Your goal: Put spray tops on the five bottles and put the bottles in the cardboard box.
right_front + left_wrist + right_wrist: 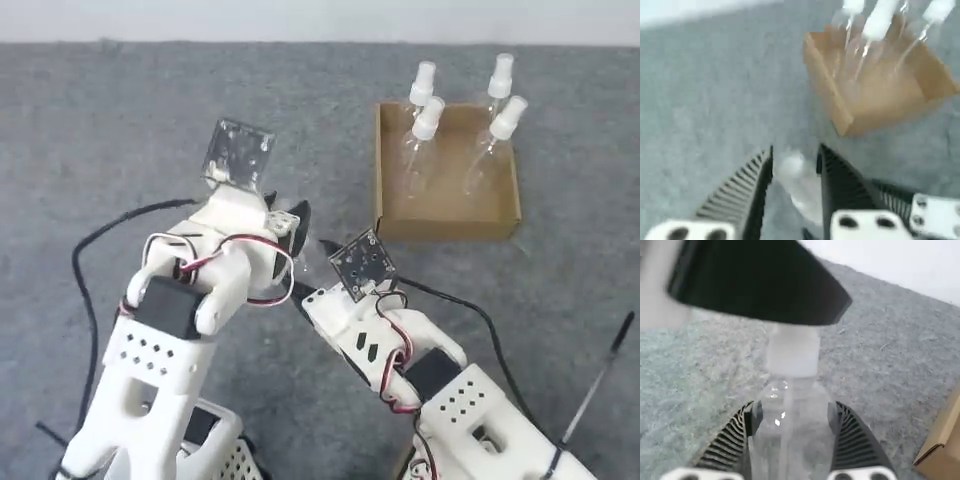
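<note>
Left gripper (795, 150): my jaws are part open at the spray top (792, 355) | right gripper (792, 412): jaws clamp the bottle (787, 440) beneath it | cardboard box (448, 215) near, four topped bottles (413, 150) inside.

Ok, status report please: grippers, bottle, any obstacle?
Shut on fifth bottle: right gripper; left gripper part open; spray top on. In cardboard box: four bottles. No obstacle seen.

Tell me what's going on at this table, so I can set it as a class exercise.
Two robot arms are at the last bottle. The right gripper holds the clear bottle by its body, while the left gripper is still part open at its white spray top. Four bottles with tops on already stand in the cardboard box nearby.
</note>
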